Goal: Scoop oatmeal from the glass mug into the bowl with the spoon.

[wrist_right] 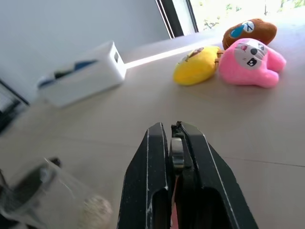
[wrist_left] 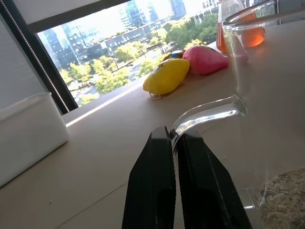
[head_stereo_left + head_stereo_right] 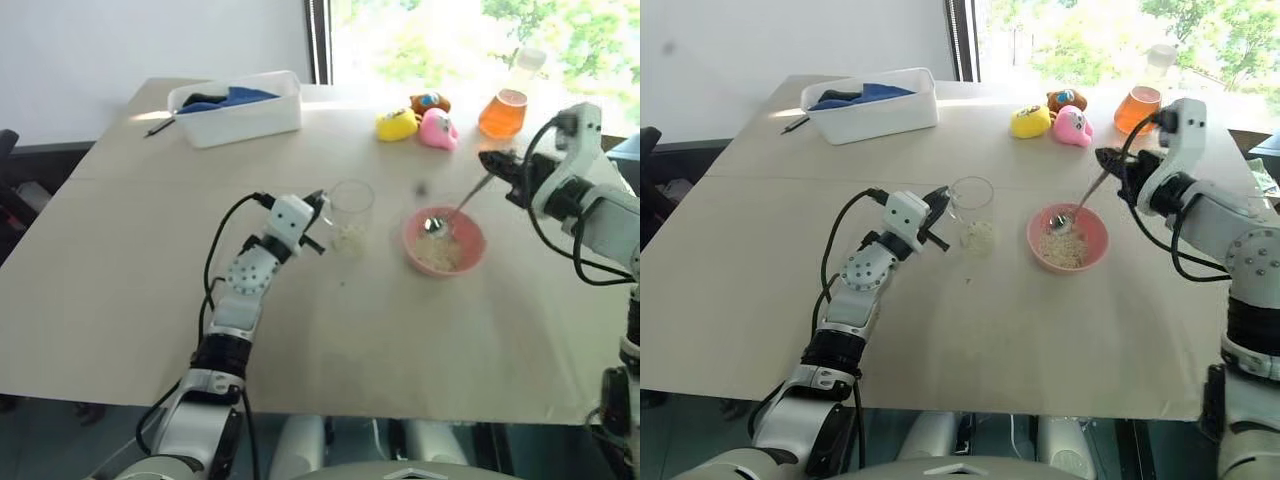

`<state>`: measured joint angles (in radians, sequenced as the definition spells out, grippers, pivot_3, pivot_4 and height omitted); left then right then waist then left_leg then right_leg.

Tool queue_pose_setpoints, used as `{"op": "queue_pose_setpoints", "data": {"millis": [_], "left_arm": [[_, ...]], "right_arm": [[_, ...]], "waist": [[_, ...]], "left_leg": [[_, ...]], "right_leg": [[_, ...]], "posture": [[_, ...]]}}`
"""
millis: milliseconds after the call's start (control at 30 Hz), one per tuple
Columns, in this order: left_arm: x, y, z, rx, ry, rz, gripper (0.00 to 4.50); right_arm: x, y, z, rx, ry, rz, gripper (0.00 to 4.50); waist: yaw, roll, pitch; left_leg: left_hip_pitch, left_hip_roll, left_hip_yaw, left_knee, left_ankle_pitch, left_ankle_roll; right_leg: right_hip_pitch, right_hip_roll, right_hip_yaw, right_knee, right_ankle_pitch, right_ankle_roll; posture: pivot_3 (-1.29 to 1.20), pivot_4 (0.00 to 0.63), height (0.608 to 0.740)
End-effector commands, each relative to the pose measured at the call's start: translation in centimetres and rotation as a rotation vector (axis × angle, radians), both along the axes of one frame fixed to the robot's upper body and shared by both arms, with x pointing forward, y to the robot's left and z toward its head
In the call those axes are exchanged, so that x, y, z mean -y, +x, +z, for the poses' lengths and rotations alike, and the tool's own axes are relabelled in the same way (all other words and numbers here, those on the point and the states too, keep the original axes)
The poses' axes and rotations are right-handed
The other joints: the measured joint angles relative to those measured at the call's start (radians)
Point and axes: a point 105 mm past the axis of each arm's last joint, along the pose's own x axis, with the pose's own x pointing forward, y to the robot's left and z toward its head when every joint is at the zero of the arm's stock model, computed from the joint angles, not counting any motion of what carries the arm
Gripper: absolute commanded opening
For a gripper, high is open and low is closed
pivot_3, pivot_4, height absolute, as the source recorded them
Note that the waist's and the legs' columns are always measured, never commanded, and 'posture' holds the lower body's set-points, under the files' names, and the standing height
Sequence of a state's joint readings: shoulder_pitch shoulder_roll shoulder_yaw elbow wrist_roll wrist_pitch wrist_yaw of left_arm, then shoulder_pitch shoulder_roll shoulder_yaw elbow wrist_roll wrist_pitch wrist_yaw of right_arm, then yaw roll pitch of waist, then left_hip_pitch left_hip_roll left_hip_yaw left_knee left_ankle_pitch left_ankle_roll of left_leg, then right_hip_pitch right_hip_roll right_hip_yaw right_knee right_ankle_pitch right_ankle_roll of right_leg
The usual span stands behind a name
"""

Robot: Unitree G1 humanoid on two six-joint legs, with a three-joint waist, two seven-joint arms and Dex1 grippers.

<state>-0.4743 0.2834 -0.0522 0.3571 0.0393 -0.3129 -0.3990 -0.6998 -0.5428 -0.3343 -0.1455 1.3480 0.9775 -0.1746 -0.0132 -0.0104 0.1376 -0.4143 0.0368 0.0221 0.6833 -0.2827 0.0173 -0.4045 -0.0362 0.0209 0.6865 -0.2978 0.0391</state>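
Here, spoon in right pincer.

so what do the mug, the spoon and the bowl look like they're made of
The glass mug looks like clear glass: table and oatmeal show through it. The spoon seems polished metal, silver with bright glints. The bowl is opaque pink with an even, smooth surface, perhaps plastic or glazed ceramic; the look leaves that open.

flask: its top washes out against the bright window
tub: cut off by the picture's edge in the left wrist view
mug: blurred and cut off at the corner of the right wrist view
spoon: just a sliver shows between the right gripper's fingers there
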Motion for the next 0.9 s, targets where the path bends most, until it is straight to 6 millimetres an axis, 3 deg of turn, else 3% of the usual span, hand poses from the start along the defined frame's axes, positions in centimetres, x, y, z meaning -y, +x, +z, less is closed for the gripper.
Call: {"op": "queue_pose_setpoints", "data": {"millis": [33,200,400,533,667,733,767,800,900], "left_arm": [[0.6,-0.2,0.7,0.035,0.018,-0.027,0.02],[0.6,-0.3,0.6,0.039,0.018,-0.025,0.02],[0.4,-0.8,0.6,0.038,-0.003,-0.023,0.02],[0.2,-1.1,0.5,0.037,-0.003,-0.018,0.02],[0.0,-1.3,0.4,0.034,-0.004,-0.007,0.02],[0.0,-1.3,0.4,0.034,-0.004,-0.001,0.0],[0.0,-1.2,0.5,0.033,-0.005,0.001,0.0],[0.0,-1.2,0.5,0.033,-0.006,0.003,0.0],[-0.1,-1.2,0.5,0.03,-0.009,0.005,0.0]], "right_arm": [[-1.9,-1.3,4.5,0.097,0.143,0.081,0.0],[-5.9,-1.7,5.3,0.087,0.179,0.188,0.0],[-7.9,-0.1,1.3,0.031,-0.077,0.142,0.0],[-8.8,0.6,1.7,0.08,-0.105,0.139,0.0],[-11.0,0.0,1.9,0.11,-0.107,0.224,0.0],[-11.6,-0.2,1.5,0.116,-0.129,0.247,0.72],[-11.8,-0.3,1.4,0.118,-0.138,0.256,0.82],[-11.9,-0.3,1.3,0.119,-0.142,0.263,1.29],[-11.7,-0.2,2.1,0.134,-0.124,0.254,2.14]], "waist": [[0.001,0.0,0.0],[0.002,0.0,0.0],[0.001,0.0,0.0],[0.0,0.0,0.0],[0.0,0.0,0.0],[0.0,0.0,0.0],[0.0,0.0,0.0],[0.0,0.0,0.0],[0.0,0.0,0.0]], "left_leg": [[0.0,0.0,0.0,0.0,0.0,0.0],[-0.001,0.0,-0.001,0.001,0.0,0.0],[-0.001,0.0,0.0,0.001,0.0,0.0],[0.0,0.0,0.0,0.001,0.0,0.0],[0.0,0.0,0.0,0.001,0.0,0.0],[0.0,0.0,0.0,0.001,0.0,0.0],[0.0,0.0,0.0,0.001,0.0,0.0],[0.0,0.0,0.0,0.001,0.0,0.0],[0.0,0.0,0.0,0.001,0.0,0.0]], "right_leg": [[0.0,0.0,0.0,0.001,0.0,0.0],[0.0,0.0,-0.001,0.001,0.0,0.0],[0.0,-0.001,-0.001,0.001,0.0,0.0],[0.0,-0.001,-0.001,0.001,0.0,0.0],[0.0,-0.001,-0.001,0.001,0.0,0.0],[0.0,-0.001,-0.001,0.001,0.0,0.0],[0.0,-0.001,-0.001,0.001,0.0,0.0],[0.0,-0.001,-0.001,0.001,0.0,0.0],[0.0,-0.001,-0.001,0.001,0.0,0.0]], "posture": [[0.0,0.15,0.74],[0.0,0.15,0.74],[0.0,0.15,0.74],[0.0,0.15,0.74],[0.0,0.15,0.74],[0.0,0.15,0.74],[0.0,0.15,0.74],[0.0,0.15,0.74],[0.0,0.15,0.74]]}}
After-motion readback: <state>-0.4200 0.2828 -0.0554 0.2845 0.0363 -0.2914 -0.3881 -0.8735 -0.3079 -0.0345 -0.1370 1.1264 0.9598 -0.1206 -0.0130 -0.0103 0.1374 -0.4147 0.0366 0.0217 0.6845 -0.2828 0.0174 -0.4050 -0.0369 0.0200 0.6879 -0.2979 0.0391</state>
